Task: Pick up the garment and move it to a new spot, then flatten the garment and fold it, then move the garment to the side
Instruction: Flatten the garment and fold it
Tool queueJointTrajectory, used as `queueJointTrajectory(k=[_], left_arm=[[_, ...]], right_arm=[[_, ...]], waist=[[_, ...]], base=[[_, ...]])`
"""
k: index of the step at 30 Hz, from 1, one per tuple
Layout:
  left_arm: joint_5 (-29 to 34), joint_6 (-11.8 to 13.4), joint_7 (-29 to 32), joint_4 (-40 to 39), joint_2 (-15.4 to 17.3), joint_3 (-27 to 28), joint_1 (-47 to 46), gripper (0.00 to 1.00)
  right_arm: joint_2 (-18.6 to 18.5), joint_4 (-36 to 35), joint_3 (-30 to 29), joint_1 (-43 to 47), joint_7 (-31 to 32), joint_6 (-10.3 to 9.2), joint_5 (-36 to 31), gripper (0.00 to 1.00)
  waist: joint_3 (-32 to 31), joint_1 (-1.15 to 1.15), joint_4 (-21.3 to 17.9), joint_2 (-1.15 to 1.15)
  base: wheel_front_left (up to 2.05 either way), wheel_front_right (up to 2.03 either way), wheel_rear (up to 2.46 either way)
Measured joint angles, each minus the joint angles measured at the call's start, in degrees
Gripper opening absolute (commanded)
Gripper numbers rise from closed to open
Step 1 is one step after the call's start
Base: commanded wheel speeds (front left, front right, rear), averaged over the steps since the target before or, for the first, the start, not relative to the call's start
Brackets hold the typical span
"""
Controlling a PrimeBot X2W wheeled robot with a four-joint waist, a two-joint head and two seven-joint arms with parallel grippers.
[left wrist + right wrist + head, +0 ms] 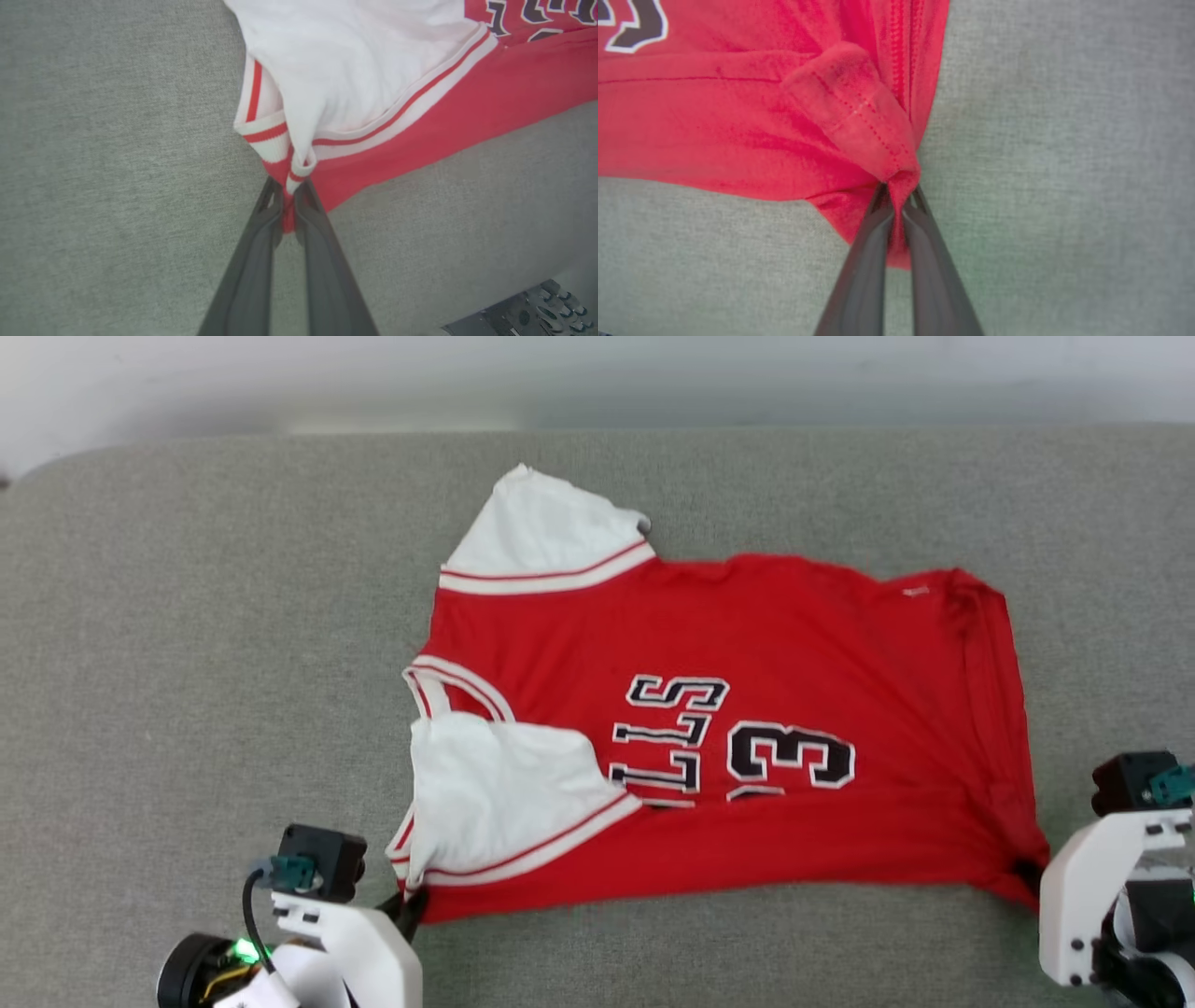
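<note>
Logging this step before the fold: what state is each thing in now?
garment: spread on the grey surface, rumpled, two near corners pinched
near sleeve: folded in over the chest
left pincer: shut on the garment's sleeve-side corner
right pincer: shut on the garment's hem corner

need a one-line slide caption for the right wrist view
Right tool shut on the bunched hem corner of the red shirt, which lies on a grey cloth surface.
</note>
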Motion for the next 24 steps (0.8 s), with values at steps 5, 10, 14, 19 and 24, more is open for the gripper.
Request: queueJointTrajectory(k=[5,10,14,19,24], left_arm=[[-0.87,-0.13,0.09,-0.09,1.34,-0.23,2.82,0.00],[-1.80,-0.14,0.73,-1.12,3.35,-0.53,7.03,0.00],[-3.24,-0.67,1.10,-1.88,4.23,-1.16,10.12,0.00],[-3.49,-1.75,1.26,-1.26,4.42,-2.53,11.66,0.00],[-3.57,-3.24,0.90,1.14,3.23,-3.58,11.32,0.00]], right_arm=[[-1.92,-4.66,-0.24,4.46,2.81,-0.01,0.91,0.00],[-2.68,-9.02,-1.42,9.12,4.65,0.00,1.97,0.00],[-2.67,-10.84,-2.97,12.70,5.71,0.01,2.30,0.00],[-2.34,-11.45,-4.20,15.80,6.26,0.01,2.38,0.00],[-1.83,-10.66,-3.85,16.54,5.99,0.00,1.79,0.00]], waist=[[-2.70,0.00,-0.29,0.00],[-4.97,0.00,-0.45,0.00],[-6.01,-0.01,-0.40,0.00],[-6.11,-0.01,-0.26,0.00],[-5.41,-0.01,-0.45,0.00]], base=[[0.00,0.00,0.00],[0.00,0.00,0.00],[0.00,0.00,0.00],[0.00,0.00,0.00],[0.00,0.00,0.00]])
